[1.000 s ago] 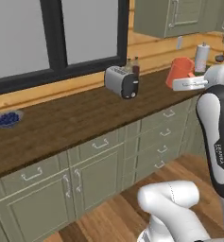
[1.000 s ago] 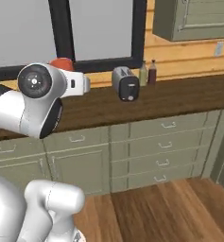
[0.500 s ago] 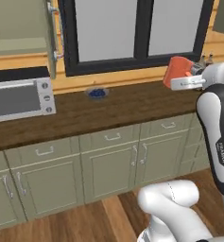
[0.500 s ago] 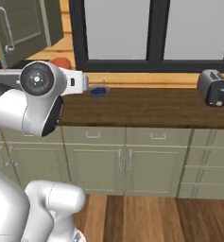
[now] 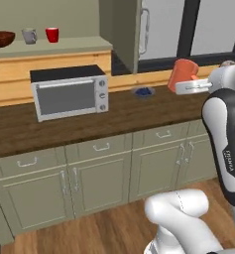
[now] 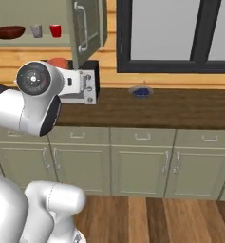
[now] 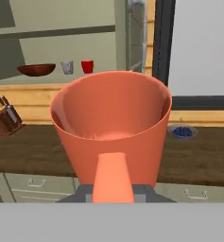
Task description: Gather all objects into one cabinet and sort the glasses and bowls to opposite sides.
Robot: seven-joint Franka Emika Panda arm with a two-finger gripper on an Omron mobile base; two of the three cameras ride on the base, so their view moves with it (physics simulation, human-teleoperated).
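While gripping the salmon-orange cup [image 7: 111,130], the gripper [image 5: 184,85] is hovering right of the open cabinet [image 5: 64,46] holding bowl [image 5: 0,38], mug [image 5: 29,35] and red cup [image 5: 52,34].

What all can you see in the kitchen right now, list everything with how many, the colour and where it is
wooden bowl: one, dark reddish-brown, far left on the open cabinet's shelf
grey mug: one, grey with a handle, on the shelf right of the bowl
red cup: one, bright red, on the shelf right of the mug
salmon-orange cup: one, held upright in the hand, in front of the counter
cabinet: one, olive interior, door open
microwave: one, silver and black, on the counter under the shelf
small dish: one, holding something blue, on the counter below the window
knife block: one, brown, on the counter
base cabinets: a row, pale green, silver handles
hand: one, white, shut on the salmon-orange cup
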